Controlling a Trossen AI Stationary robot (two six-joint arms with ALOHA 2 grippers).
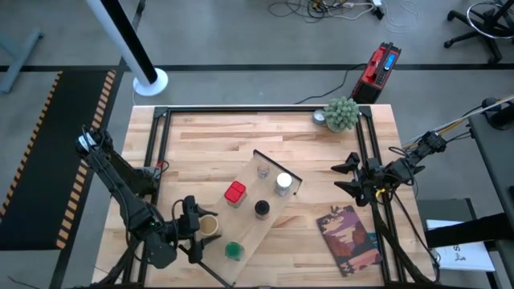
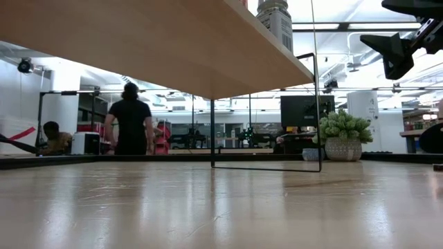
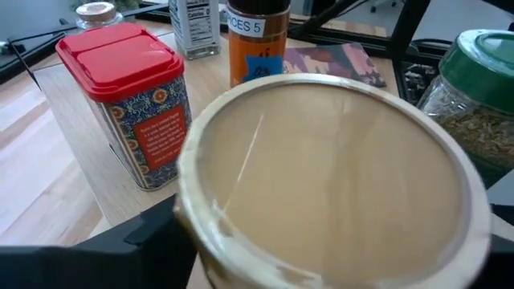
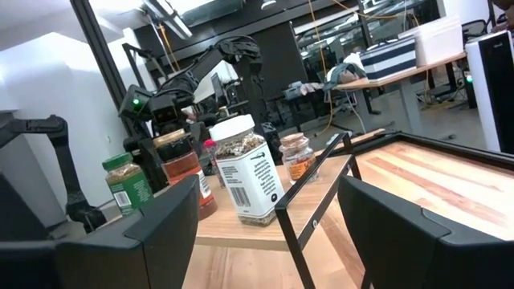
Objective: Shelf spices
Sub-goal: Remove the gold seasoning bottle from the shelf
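The shelf (image 1: 269, 210) is a pale plywood board that lies slantwise mid-table. On it stand the red squarish jar (image 1: 234, 193), the black-topped jar (image 1: 262, 209), the white-topped jar (image 1: 283, 182), the clear glass jar (image 1: 263, 170) and the green-topped jar (image 1: 234, 250). The tan-topped jar (image 1: 210, 226) sits at the board's left long edge, inside my left gripper (image 1: 201, 227), which is shut on it. In the left wrist view its tan lid (image 3: 329, 168) fills the picture, with the red jar (image 3: 128, 96) behind. My right gripper (image 1: 347, 177) is open and hovers right of the shelf, touching nothing. My left gripper holds the tan-topped jar by its sides just under the lid (image 3: 189, 217), one finger (image 3: 136, 241) on each side. The fingers slant down from the table's near left. The jar stands upright; its base is hidden, so I cannot tell whether it is lifted.
A fuzzy green potted plant (image 1: 341, 114) stands at the far right corner. A reddish-brown book (image 1: 347, 238) lies near the right edge. Black frame rails (image 1: 157, 152) run along the table's sides. People (image 2: 130, 124) show in the room beyond the table.
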